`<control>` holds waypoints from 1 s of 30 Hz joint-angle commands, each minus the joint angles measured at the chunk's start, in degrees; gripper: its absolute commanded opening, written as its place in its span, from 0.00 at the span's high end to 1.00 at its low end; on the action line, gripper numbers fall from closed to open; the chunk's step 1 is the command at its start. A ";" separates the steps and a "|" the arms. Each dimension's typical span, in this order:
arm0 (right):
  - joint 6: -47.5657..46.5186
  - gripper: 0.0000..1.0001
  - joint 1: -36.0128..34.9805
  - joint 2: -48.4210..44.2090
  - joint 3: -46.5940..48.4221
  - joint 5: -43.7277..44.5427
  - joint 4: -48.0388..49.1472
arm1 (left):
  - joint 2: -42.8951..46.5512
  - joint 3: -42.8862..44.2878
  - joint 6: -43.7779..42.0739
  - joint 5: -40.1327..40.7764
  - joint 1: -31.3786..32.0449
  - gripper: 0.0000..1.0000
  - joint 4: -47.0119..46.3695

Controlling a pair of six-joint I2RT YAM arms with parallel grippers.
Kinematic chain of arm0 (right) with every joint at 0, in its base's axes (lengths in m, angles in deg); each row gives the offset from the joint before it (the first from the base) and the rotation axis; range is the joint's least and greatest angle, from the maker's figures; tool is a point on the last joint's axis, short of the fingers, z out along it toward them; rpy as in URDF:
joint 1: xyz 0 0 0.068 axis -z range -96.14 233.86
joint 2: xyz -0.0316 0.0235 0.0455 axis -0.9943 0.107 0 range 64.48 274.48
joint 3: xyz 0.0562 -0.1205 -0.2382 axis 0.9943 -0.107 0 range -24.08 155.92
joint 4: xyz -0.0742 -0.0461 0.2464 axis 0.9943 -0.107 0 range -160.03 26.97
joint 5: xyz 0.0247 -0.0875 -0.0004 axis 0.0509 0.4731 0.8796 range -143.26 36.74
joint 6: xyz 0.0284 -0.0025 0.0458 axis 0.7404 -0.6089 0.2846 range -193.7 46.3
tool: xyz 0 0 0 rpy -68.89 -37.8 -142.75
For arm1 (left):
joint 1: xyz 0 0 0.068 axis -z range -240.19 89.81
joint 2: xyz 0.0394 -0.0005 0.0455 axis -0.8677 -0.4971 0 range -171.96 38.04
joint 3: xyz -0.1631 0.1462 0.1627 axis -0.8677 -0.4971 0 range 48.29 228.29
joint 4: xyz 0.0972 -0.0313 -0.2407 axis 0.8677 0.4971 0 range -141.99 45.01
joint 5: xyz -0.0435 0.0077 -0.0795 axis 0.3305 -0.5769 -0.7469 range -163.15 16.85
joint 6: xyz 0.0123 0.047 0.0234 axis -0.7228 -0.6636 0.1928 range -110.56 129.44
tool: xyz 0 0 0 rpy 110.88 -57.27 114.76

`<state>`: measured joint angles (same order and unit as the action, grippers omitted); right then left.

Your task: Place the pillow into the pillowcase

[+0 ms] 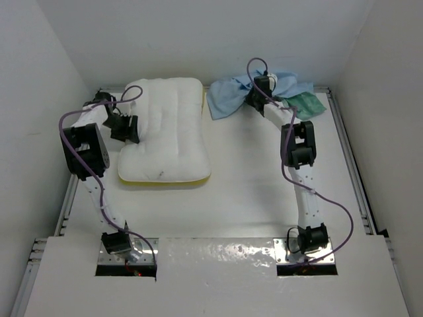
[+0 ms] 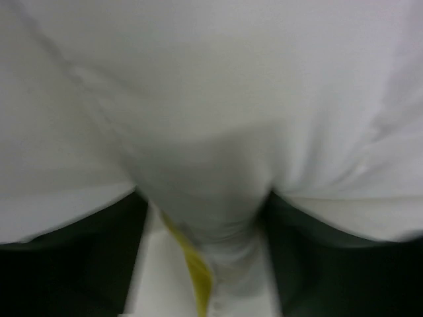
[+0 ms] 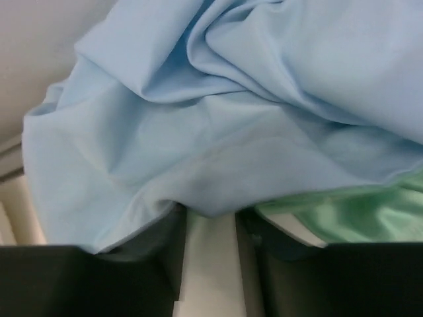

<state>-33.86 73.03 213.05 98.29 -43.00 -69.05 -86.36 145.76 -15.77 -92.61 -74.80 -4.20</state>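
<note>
The white quilted pillow [image 1: 168, 129] with yellow piping lies at the back left of the table. My left gripper [image 1: 127, 129] is at the pillow's left edge. In the left wrist view the pillow [image 2: 211, 99] fills the frame, and my left gripper [image 2: 205, 205] is closing on a bunched fold beside the yellow piping [image 2: 195, 271]. The pillowcase [image 1: 228, 99] lies crumpled at the back right, light blue with a sea-green part [image 1: 307, 104]. My right gripper [image 1: 255, 98] sits at its gathered middle. In the right wrist view the pillowcase [image 3: 198, 132] drapes over my right gripper [image 3: 210, 214] and hides its tips.
The white table [image 1: 244, 198] is boxed in by white walls at the back and both sides. Metal rails run along its left edge [image 1: 66, 205] and right edge [image 1: 360, 191]. The pillow and pillowcase lie close to the back wall, a small gap between them.
</note>
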 commanded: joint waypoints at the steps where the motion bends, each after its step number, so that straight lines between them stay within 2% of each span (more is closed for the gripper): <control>1: 8.93 0.76 -0.60 3.12 1.56 -0.24 5.23 | -4.70 3.85 -3.17 1.81 -0.24 0.50 -0.07; 2: 9.03 0.84 -0.68 2.95 1.56 -0.33 5.23 | -6.37 6.39 -3.61 1.62 -0.42 0.66 0.54; 3: 8.42 1.00 -0.68 2.69 1.56 -0.33 5.23 | -7.08 7.63 -3.96 2.84 -0.42 1.00 0.64; 4: 8.42 1.00 -0.60 1.47 -0.88 -0.68 5.23 | -7.78 8.86 -4.05 3.46 -0.42 1.00 0.64; 5: 7.11 1.00 -0.68 0.59 -2.03 -1.20 12.45 | -9.18 11.49 -5.19 4.08 -0.59 1.00 0.38; 8: 2.02 1.00 -0.68 -5.38 -9.23 -5.85 15.33 | -10.95 17.55 -8.95 9.43 -0.59 1.00 -3.13; 10: -4.92 1.00 -0.95 -10.82 -19.49 -9.80 17.35 | -10.26 19.24 -13.26 13.82 -0.42 1.00 -6.73; 11: -7.29 1.00 -1.56 -17.90 -24.49 -13.91 18.66 | -9.29 18.29 -19.90 14.88 0.10 1.00 -12.31; 12: -12.62 1.00 -2.00 -21.79 -35.07 -15.95 21.38 | -7.98 16.80 -24.31 15.42 0.37 1.00 -15.76; 13: -15.29 1.00 -2.96 -25.75 -40.05 -17.63 22.10 | -4.57 11.65 -28.80 14.20 1.16 1.00 -22.67; 14: -20.71 1.00 -3.58 -33.36 -48.98 -21.04 22.11 | -2.36 8.47 -40.50 12.10 1.43 1.00 -25.35; 15: -23.55 1.00 -4.11 -37.09 -53.07 -23.51 21.50 | -0.51 5.91 -49.06 5.29 1.78 1.00 -26.16; 16: -27.23 1.00 -5.50 -40.87 -56.59 -26.14 20.97 | 0.72 5.28 -56.97 2.70 3.00 1.00 -20.77; 17: -34.31 1.00 -6.56 -48.39 -62.63 -27.56 18.27 | 0.13 7.10 -69.32 -1.85 3.62 1.00 -16.02; 18: -36.39 1.00 -7.96 -51.77 -64.69 -26.44 16.76 | -1.18 10.60 -73.19 -4.85 4.50 1.00 -7.10; 19: -37.36 1.00 -8.07 -54.76 -66.10 -25.56 15.53 | -1.72 11.85 -77.05 -7.93 4.76 1.00 -1.96; 20: -35.63 1.00 -7.81 -58.88 -67.33 -21.03 14.38 | -2.42 12.82 -86.66 -10.39 5.20 1.00 2.18; 21: -34.83 0.92 -6.50 -59.97 -67.17 -17.50 14.11 | -2.51 13.09 -87.80 -10.07 6.43 1.00 3.70; 22: -35.17 0.39 -5.35 -59.02 -64.47 -15.21 13.50 | -2.25 11.96 -82.33 -7.89 7.13 1.00 1.28; 23: -35.52 0.20 -3.95 -56.75 -61.31 -13.88 11.67 | -1.90 10.91 -79.15 -6.57 7.58 0.99 -1.53; 24: -35.18 0.11 -1.15 -53.59 -56.50 -13.17 8.51 | -1.20 9.16 -75.98 -5.77 7.75 0.98 -7.74; 25: -32.04 0.01 0.09 -49.65 -44.61 -11.60 1.17 | -0.85 8.53 -69.86 -4.72 7.58 0.94 -10.93; 26: -29.84 0.01 1.33 -40.65 -38.32 -6.79 -2.47 | -0.41 8.09 -66.75 -4.01 7.23 0.91 -13.75; 27: -27.90 0.01 3.34 -35.86 -31.38 -3.70 -6.33 | -0.23 7.82 -63.15 -3.39 6.62 0.87 -18.82; 28: -25.53 0.01 3.88 -31.28 -18.78 -0.71 -12.29 | -0.14 8.00 -57.20 -2.60 6.27 0.76 -20.79; 29: -25.33 0.01 4.84 -23.15 -13.78 1.49 -14.17 | 0.29 8.26 -54.53 -2.34 5.91 0.68 -22.37; 30: -26.29 0.01 4.85 -19.59 -5.82 3.78 -15.67 | 0.65 8.61 -49.98 -2.16 5.13 0.39 -24.56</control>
<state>-62.52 76.11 184.11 80.98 -49.84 -70.89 -89.81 153.83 -76.25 -95.10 -66.82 -17.97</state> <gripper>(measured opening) 0.986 0.466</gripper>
